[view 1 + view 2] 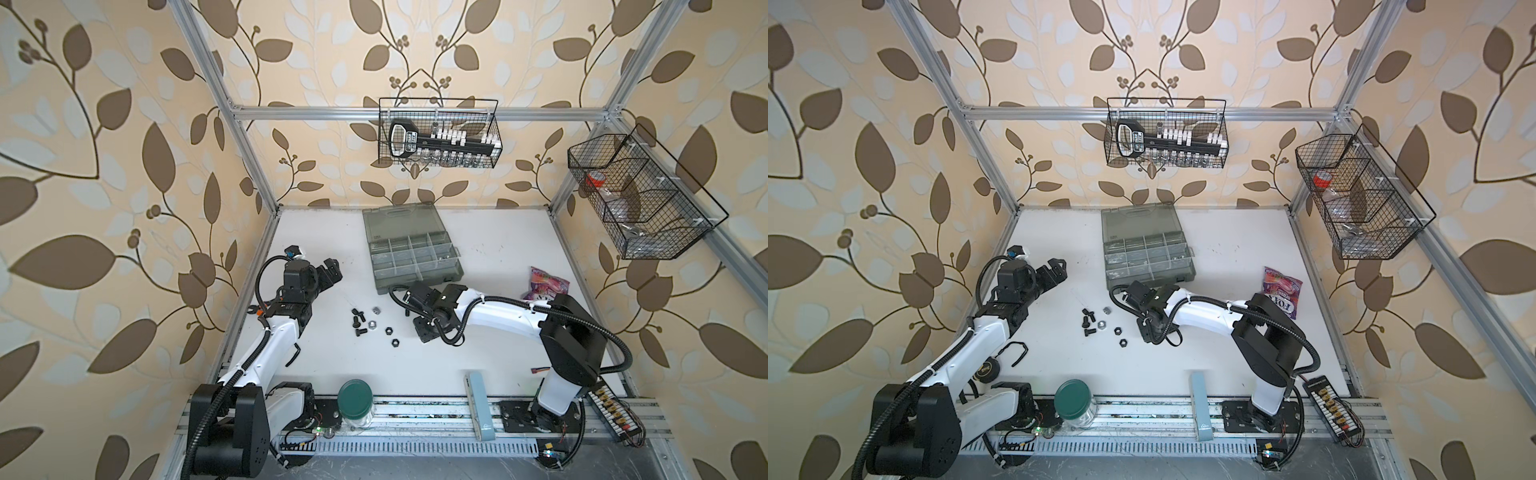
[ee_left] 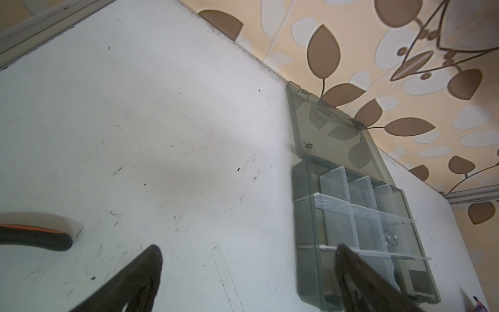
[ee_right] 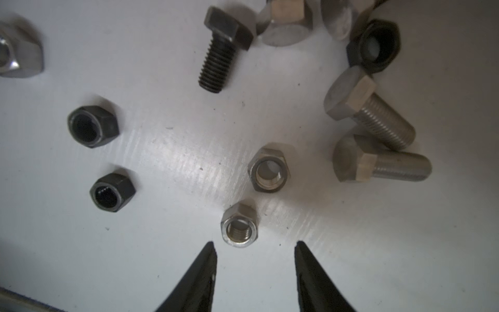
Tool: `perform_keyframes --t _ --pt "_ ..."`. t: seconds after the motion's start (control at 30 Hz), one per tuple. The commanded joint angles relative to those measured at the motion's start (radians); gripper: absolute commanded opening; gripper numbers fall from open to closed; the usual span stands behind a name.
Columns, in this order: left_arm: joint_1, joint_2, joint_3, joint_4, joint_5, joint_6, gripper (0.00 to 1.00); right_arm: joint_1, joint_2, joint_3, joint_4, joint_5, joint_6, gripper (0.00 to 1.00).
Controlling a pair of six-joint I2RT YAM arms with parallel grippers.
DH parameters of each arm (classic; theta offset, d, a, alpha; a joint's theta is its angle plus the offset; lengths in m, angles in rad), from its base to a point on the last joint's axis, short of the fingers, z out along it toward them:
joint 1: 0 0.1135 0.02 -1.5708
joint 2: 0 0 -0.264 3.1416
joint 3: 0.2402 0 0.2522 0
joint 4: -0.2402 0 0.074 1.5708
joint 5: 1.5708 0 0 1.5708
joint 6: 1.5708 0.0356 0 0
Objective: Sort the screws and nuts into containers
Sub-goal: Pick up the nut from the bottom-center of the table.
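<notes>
A: In a top view, screws [image 1: 358, 321] and nuts [image 1: 390, 331] are scattered on the counter [image 1: 478, 353], near the case [image 1: 395, 222].
B: Left wrist: the left tool [image 2: 248, 248] is spread, empty.
A: Right wrist: the right tool [image 3: 254, 243] is parted, empty; a silver nut [image 3: 239, 228] lies just ahead.
B: Light, hard, slick steel is judged; opposite flats should be pinched.

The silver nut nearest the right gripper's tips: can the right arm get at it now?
Probably yes. In the right wrist view the right gripper is open just short of the silver nut, with nothing between them, and the next nut lies apart.
</notes>
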Motion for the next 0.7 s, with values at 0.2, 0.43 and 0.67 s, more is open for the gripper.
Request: perform_keyframes --t 0.2,0.43,0.67 --pt "0.009 -0.006 0.019 0.02 -0.016 -0.003 0.99 0.025 0.051 -0.004 -0.014 -0.055 -0.026 0.47" --pt "0.009 -0.005 0.017 0.023 -0.015 -0.004 0.99 0.025 0.077 0.002 -0.012 -0.044 -0.024 0.43" --pt "0.009 -0.005 0.015 0.024 -0.014 -0.003 0.99 0.026 0.097 0.017 -0.012 -0.027 -0.028 0.4"
